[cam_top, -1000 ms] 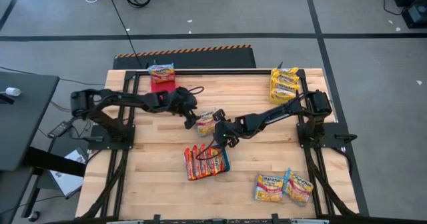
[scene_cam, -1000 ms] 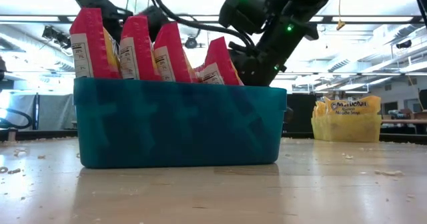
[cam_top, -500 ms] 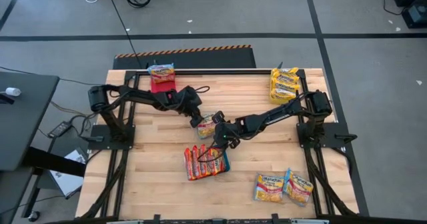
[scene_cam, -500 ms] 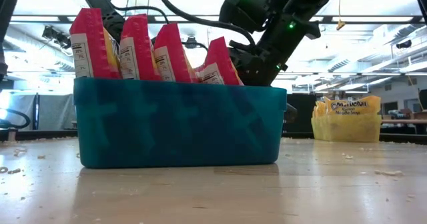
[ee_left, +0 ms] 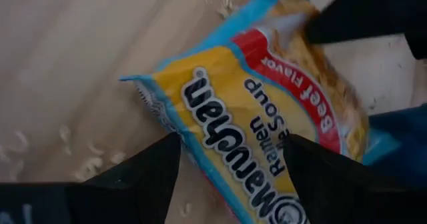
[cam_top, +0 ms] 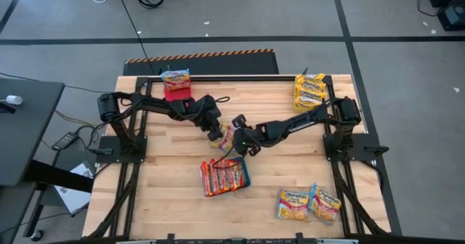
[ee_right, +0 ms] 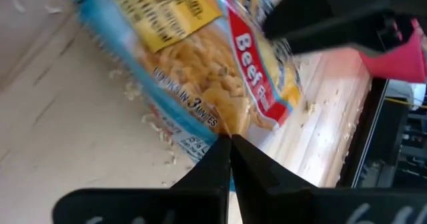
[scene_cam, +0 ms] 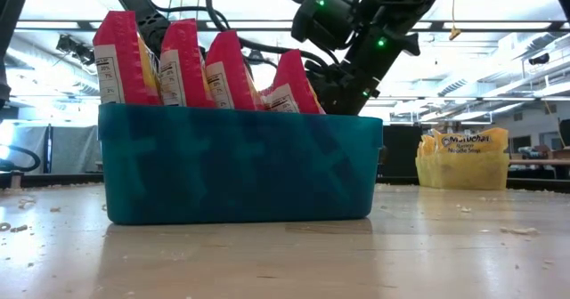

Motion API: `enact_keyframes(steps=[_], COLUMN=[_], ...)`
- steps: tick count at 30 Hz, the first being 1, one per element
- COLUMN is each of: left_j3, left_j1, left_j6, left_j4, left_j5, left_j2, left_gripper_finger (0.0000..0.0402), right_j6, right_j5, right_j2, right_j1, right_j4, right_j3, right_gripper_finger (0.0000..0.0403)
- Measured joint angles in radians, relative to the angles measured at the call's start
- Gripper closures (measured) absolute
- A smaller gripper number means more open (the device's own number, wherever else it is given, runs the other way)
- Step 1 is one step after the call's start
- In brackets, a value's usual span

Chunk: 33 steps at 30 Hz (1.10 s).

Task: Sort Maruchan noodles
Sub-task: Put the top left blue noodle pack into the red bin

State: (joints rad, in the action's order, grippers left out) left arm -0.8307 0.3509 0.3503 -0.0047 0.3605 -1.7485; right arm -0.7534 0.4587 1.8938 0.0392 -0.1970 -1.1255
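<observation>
Here the teal bin [scene_cam: 240, 165] sits nearest, red packets [cam_top: 224, 176] upright inside. Just behind it, the right gripper [cam_top: 237, 141] pinches one edge of a beef packet [ee_left: 267, 111], fingers closed. The left gripper [cam_top: 216, 135] straddles the opposite end, fingers spread, probably to take it over.
</observation>
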Motion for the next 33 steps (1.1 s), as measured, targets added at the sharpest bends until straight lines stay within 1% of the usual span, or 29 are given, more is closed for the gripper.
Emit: enact_keyframes(steps=[6,9,11,13,16,19,20,21,23,26,30,33], left_j3=[0.000,0.000,0.000,-0.001,-0.003,-0.003,-0.011,-0.028,-0.084,-0.208,-0.379,-0.475], left_j1=[-0.014,-0.019,-0.019,-0.019,-0.019,-0.016,-0.013,-0.011,-0.009,-0.021,-0.015,0.020], left_j6=[0.038,0.040,0.032,-0.005,-0.077,-0.125,-0.138,-0.162,-0.232,-0.384,-0.575,-0.630], left_j4=[-0.008,0.015,0.023,0.027,0.025,-0.010,-0.052,-0.105,-0.258,-0.537,-0.858,-1.032], left_j5=[-0.026,-0.057,-0.074,-0.092,-0.100,-0.114,-0.121,-0.134,-0.201,-0.384,-0.638,-0.813], left_j2=[0.000,0.000,0.000,0.000,0.007,0.035,0.050,0.066,0.109,0.170,0.220,0.243], left_gripper_finger=[0.0131,0.0155,0.0185,0.0226,0.0300,0.0375,0.0387,0.0391,0.0391,0.0395,0.0398,0.0399], right_j6=[0.046,0.045,0.045,0.046,0.047,0.047,0.047,0.047,0.053,0.126,0.249,0.340], right_j5=[-0.004,-0.006,-0.003,0.027,0.097,0.171,0.190,0.209,0.240,0.255,0.220,0.194], right_j2=[0.000,0.000,0.000,0.000,-0.002,-0.032,-0.053,-0.077,-0.130,-0.216,-0.323,-0.378], right_j1=[-0.002,-0.002,-0.002,-0.001,0.003,0.016,0.023,0.029,0.042,0.054,0.058,0.058], right_j4=[0.024,0.026,0.037,0.046,0.044,0.013,0.006,0.002,0.001,-0.011,-0.068,-0.136], right_j3=[0.000,0.000,0.000,0.000,-0.006,-0.020,-0.024,-0.026,-0.027,-0.027,-0.027,-0.027], right_gripper_finger=[0.0387,0.0383,0.0376,0.0363,0.0337,0.0311,0.0304,0.0298,0.0288,0.0283,0.0283,0.0286])
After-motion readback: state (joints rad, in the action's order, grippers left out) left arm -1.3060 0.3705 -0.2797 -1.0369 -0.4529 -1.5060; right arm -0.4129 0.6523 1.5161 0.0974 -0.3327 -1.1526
